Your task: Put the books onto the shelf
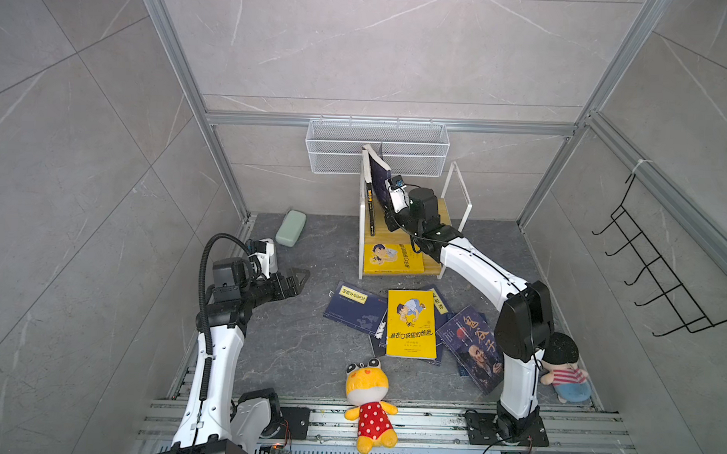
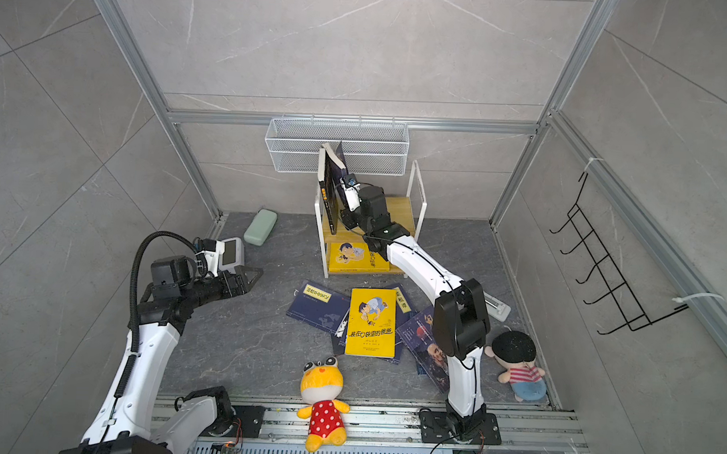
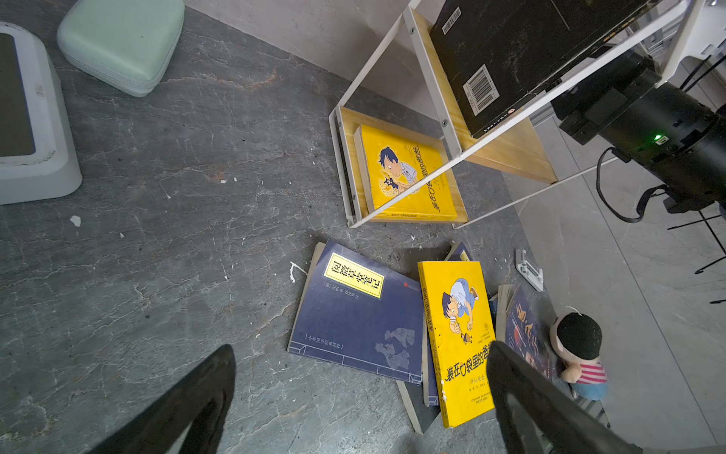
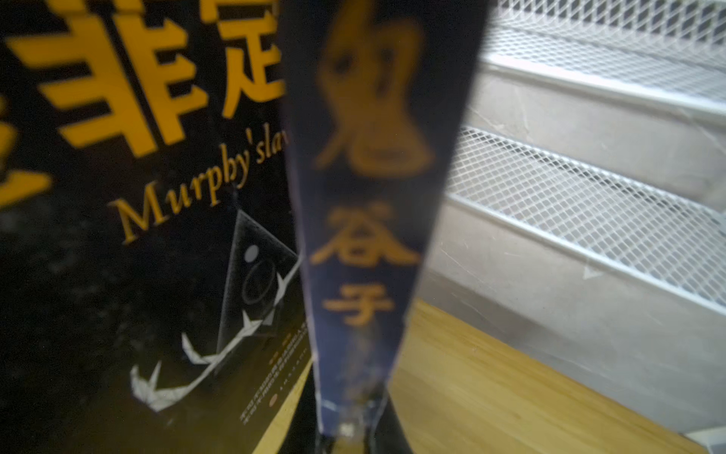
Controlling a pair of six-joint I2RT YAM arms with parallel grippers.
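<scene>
Grey marbled stone is forming the surface [image 1: 299, 350], and grey tiles are covering the walls [image 1: 86, 143]. At the top board of the shelf [image 2: 404, 213] the right pincer [image 4: 345, 436] is clamping one navy book [image 4: 365, 196], which is leaning beside one black book [image 4: 118, 275]. One yellow book [image 1: 392, 258] is lying on the lower board. In front of the shelf a second yellow book [image 1: 411, 323] is covering a navy pile [image 1: 355, 309], so I am not managing to count it. Left of the shelf, the left pincer [image 1: 295, 282] is hanging wide open.

The wire basket [image 1: 418, 155] hangs behind and above the shelf [image 2: 400, 208]. Upper board, left end: standing book [image 1: 370, 203], leaning book [image 1: 379, 170] beside it. Lower board: flat book [image 1: 392, 258]. On the floor [image 1: 299, 338] before the shelf: loose books [image 1: 411, 323], heaped. The case [image 1: 290, 227] lies to the left.
</scene>
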